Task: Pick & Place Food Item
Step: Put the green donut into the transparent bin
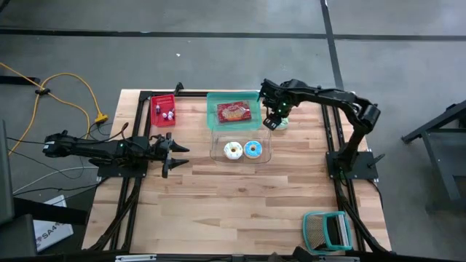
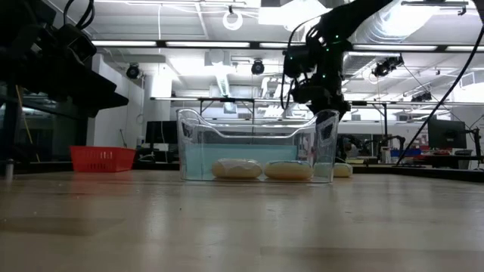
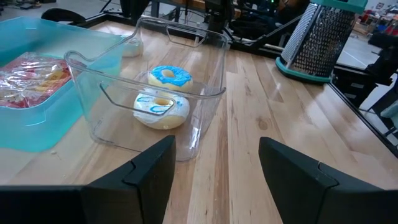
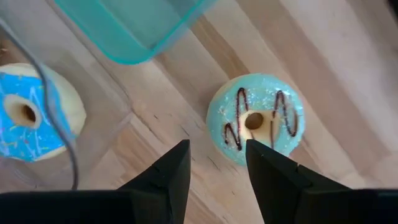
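Note:
A donut with pale teal icing and dark drizzle lies flat on the wooden table, just right of the clear container. My right gripper hangs open above it, pointing down, its fingertips short of the donut's near-left side; in the high view my right gripper covers part of the donut. Inside the container lie a white-iced donut and a blue-iced donut. My left gripper waits open and level at the table's left, facing the container.
A teal tray holding a wrapped red food pack sits behind the clear container. A red basket stands at the far left. A teal-framed grater lies at the near right. Bare wood fills the table's near half.

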`<state>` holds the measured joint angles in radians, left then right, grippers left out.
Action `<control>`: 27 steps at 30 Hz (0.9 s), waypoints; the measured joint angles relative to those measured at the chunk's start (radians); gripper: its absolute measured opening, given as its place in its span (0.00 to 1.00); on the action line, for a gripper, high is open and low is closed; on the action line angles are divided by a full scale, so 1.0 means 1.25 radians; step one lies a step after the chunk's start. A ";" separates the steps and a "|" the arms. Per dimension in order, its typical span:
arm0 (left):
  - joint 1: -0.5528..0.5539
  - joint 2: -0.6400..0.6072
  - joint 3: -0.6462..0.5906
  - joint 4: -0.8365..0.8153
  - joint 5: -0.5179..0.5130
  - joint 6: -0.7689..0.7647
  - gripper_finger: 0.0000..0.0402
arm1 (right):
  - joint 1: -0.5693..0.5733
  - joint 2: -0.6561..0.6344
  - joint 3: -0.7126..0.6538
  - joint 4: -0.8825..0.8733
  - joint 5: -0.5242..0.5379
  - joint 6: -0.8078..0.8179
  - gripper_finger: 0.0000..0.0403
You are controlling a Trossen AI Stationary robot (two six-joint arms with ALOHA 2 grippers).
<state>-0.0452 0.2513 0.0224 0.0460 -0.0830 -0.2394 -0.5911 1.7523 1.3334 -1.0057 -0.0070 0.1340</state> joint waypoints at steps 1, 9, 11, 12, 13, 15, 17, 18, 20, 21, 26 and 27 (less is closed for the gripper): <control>0.000 0.000 0.000 0.000 0.000 0.000 0.56 | 0.000 0.007 0.000 0.000 -0.002 0.006 0.36; 0.000 0.000 0.000 0.000 0.000 0.000 0.56 | -0.010 0.056 -0.001 0.000 -0.041 0.055 0.36; 0.000 0.000 0.000 0.000 0.000 0.000 0.56 | -0.011 0.063 -0.001 0.001 -0.042 0.062 0.36; 0.000 0.000 0.000 0.000 0.000 0.000 0.56 | -0.011 0.066 -0.001 0.003 -0.041 0.063 0.36; 0.000 0.000 0.000 0.000 0.000 0.000 0.56 | -0.011 0.068 -0.001 0.004 -0.041 0.063 0.36; 0.000 0.000 0.000 0.000 0.000 0.000 0.56 | -0.014 0.071 -0.002 0.006 -0.040 0.064 0.36; 0.000 0.000 0.000 0.000 0.000 0.000 0.56 | -0.015 0.070 -0.008 0.012 -0.040 0.064 0.36; 0.000 0.000 0.000 0.000 0.000 0.000 0.56 | -0.015 0.070 -0.011 0.013 -0.039 0.065 0.36; 0.000 0.000 0.000 0.000 0.000 0.000 0.56 | -0.020 0.070 -0.024 0.013 -0.036 0.067 0.36; 0.000 0.000 0.000 0.000 0.000 0.000 0.56 | -0.022 0.070 -0.029 0.013 -0.036 0.067 0.36; 0.000 0.000 0.000 0.000 0.000 0.000 0.56 | -0.028 0.070 -0.047 0.017 -0.041 0.060 0.36; 0.000 0.000 0.000 0.001 0.000 0.000 0.56 | -0.028 0.070 -0.047 0.018 -0.040 0.050 0.36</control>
<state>-0.0456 0.2512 0.0227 0.0467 -0.0826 -0.2394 -0.6258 1.8400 1.2743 -0.9830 -0.0568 0.1964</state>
